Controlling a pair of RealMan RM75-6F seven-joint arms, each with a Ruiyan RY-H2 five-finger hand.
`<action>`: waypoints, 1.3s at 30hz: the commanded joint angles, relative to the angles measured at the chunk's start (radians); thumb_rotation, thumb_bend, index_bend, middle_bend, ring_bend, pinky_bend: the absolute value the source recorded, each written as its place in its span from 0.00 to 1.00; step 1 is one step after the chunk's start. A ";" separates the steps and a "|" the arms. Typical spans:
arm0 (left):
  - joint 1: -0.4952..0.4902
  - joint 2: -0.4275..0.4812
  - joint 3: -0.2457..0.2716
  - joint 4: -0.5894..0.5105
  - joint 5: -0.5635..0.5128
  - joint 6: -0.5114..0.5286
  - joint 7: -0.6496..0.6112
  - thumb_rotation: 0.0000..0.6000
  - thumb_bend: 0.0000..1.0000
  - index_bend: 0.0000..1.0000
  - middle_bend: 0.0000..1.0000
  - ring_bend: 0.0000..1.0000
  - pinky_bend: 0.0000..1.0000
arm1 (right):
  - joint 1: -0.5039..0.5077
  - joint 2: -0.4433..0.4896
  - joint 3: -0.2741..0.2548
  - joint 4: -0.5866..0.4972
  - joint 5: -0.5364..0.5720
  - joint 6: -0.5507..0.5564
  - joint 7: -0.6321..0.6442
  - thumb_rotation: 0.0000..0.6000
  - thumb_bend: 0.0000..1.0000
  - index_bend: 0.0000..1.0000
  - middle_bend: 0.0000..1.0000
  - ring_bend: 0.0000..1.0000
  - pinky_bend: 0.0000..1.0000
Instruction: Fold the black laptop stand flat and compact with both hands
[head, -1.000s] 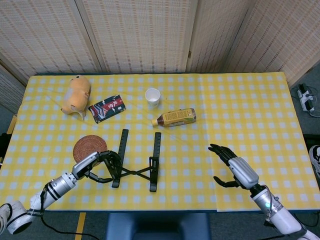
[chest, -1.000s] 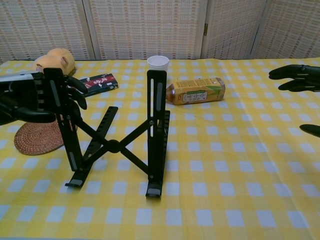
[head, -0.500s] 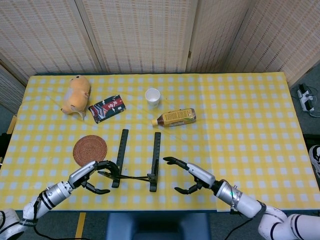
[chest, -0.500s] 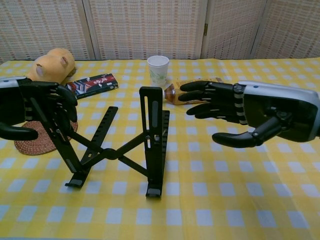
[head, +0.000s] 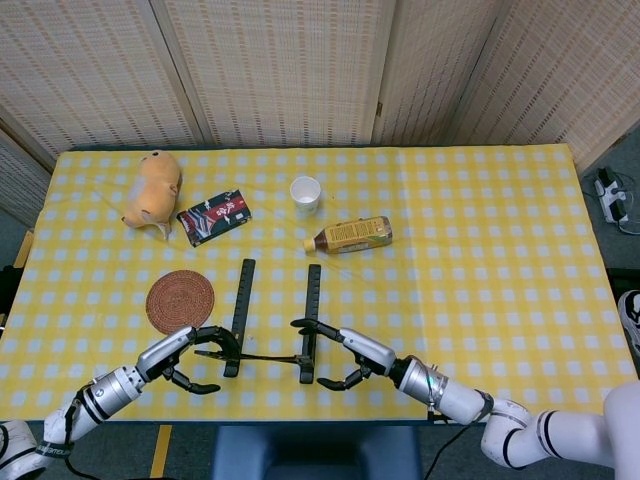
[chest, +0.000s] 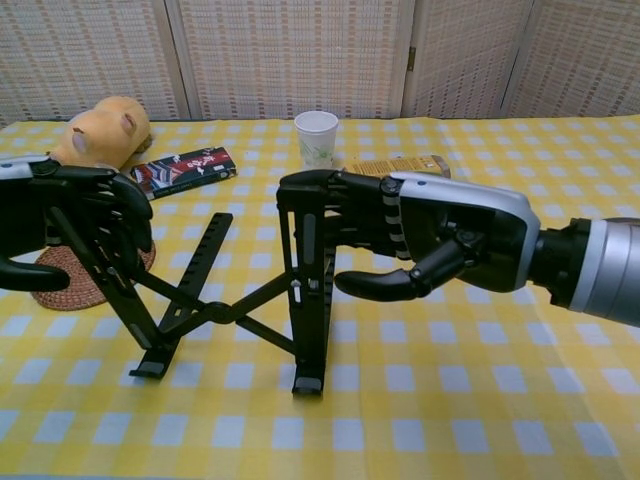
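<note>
Lower center: the left hand (chest: 75, 215) grips the laptop stand (chest: 235, 310) left rail. The right hand (chest: 430, 240) is still open, fingers over and thumb under, on the right rail.

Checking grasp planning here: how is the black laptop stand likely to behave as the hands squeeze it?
The laptop stand will probably fold rather than resist: its crossed struts meet at a pivot. Thin rails suggest it is light and may slide on the tablecloth. With the left hand and right hand on opposite rails, tipping seems unlikely.
</note>
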 joint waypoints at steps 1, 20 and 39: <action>-0.001 -0.002 -0.001 -0.003 -0.007 -0.002 0.003 1.00 0.22 0.38 0.43 0.42 0.33 | 0.011 -0.023 -0.010 0.021 0.015 0.007 0.047 1.00 0.39 0.00 0.09 0.10 0.00; -0.017 -0.004 -0.004 -0.019 -0.033 -0.022 0.025 1.00 0.22 0.36 0.43 0.41 0.33 | 0.063 -0.078 -0.106 0.085 0.068 -0.041 0.485 1.00 0.39 0.03 0.11 0.11 0.00; 0.023 -0.019 -0.033 -0.006 -0.089 -0.010 0.187 1.00 0.22 0.29 0.29 0.18 0.26 | 0.075 -0.090 -0.141 0.077 0.101 -0.069 0.666 1.00 0.39 0.03 0.11 0.10 0.00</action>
